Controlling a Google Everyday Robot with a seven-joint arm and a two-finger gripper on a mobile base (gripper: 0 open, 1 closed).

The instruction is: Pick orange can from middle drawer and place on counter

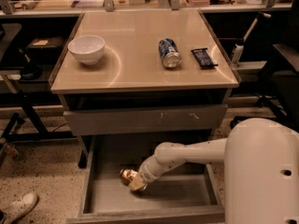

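Observation:
The orange can (129, 177) is small, shiny and golden. It lies in the open middle drawer (107, 195), left of centre, near the floor. My gripper (138, 178) is at the end of the white arm that reaches down into the drawer from the right. It is at the can's right side and covers part of it. The beige counter (135, 66) is above the drawer.
On the counter stand a white bowl (86, 48) at the left, a blue-and-silver can (169, 53) on its side and a dark snack bar (204, 58) at the right. A scuffed grey drawer front (145, 119) sits above the open drawer. A shoe (18, 207) lies on the floor at the left.

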